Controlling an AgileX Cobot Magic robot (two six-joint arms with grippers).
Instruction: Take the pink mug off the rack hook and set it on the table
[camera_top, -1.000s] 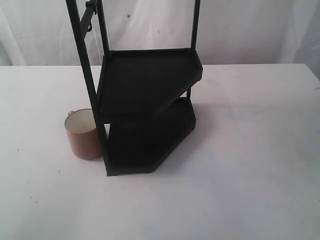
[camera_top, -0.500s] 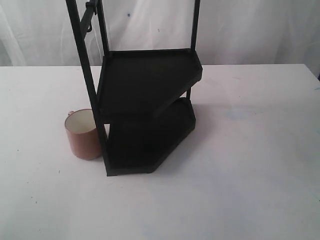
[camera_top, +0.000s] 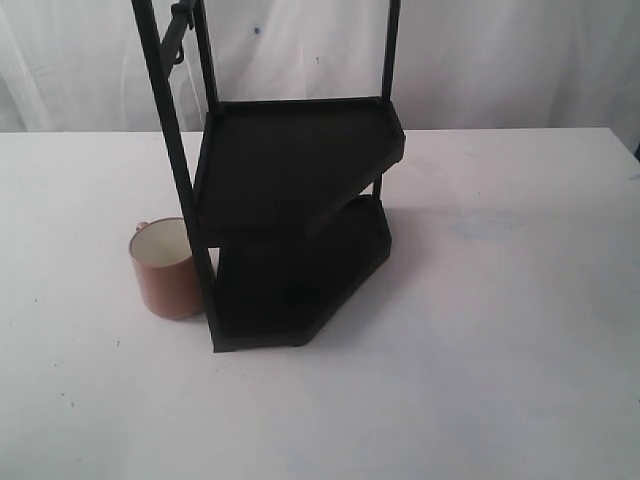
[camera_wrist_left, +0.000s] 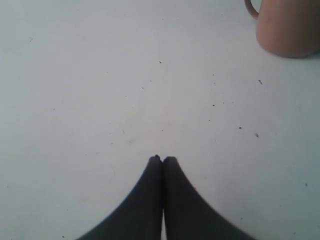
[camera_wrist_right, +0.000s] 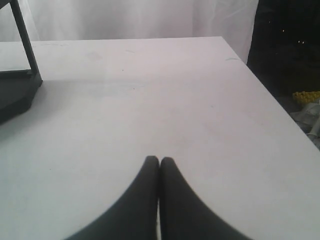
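The pink mug (camera_top: 165, 268) stands upright on the white table (camera_top: 480, 330), mouth up, with its cream inside showing. It sits just beside the front left post of the black rack (camera_top: 290, 190). From the exterior view the post crosses in front of the mug's right edge, so I cannot tell whether the two touch. A small part of the handle shows at the mug's far left side, near the rim. The rack hook (camera_top: 176, 32) angles out near the top of the rack at its left rear, well above the mug; the mug is off it and down on the table. Both rack shelves are dark, and the lower one rests on the table. Neither arm shows in the exterior view. In the left wrist view the left jaws are pressed together tip to tip with nothing between them, above bare speckled table, and the mug (camera_wrist_left: 287, 27) stands well apart from them. In the right wrist view the right jaws are likewise together and hold nothing, over open table, with a corner of the rack (camera_wrist_right: 15, 92) well off to one side. A white curtain (camera_top: 500, 60) hangs behind the table.
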